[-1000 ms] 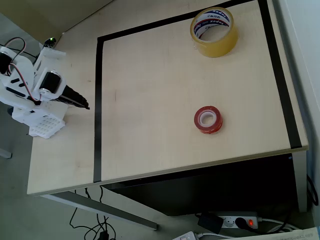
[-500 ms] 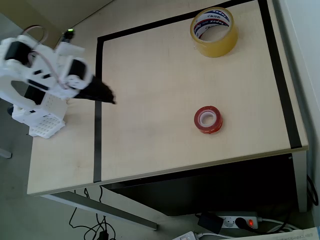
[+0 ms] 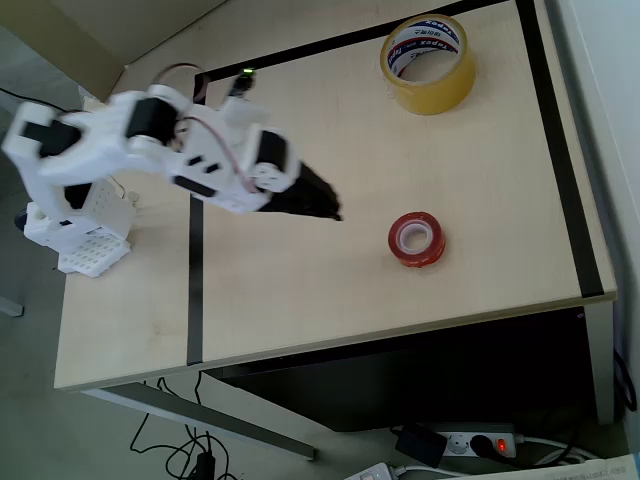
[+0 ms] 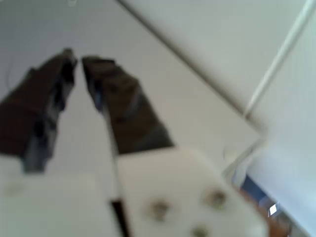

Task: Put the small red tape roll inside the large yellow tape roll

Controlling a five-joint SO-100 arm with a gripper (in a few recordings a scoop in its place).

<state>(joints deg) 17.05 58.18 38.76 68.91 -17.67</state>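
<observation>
The small red tape roll [image 3: 417, 239] lies flat on the pale wooden table, right of centre in the overhead view. The large yellow tape roll [image 3: 428, 62] stands flat at the table's far edge, well above the red one in the picture. My white arm stretches in from the left, and its black gripper [image 3: 334, 211] hangs over the table a short way left of the red roll, apart from it. In the blurred wrist view the two dark fingers [image 4: 121, 106] stand almost together at their tips [image 4: 77, 60], with nothing between them.
A black tape line [image 3: 195, 250] frames the work area on the table [image 3: 300, 300]. The arm's white base [image 3: 75, 235] sits at the left edge. The table's front edge drops off to cables and a power strip [image 3: 470, 440] on the floor.
The arm has swung out from its folded rest at the left and reached right across the black line, bringing the gripper close to the red roll. Both rolls have stayed put.
</observation>
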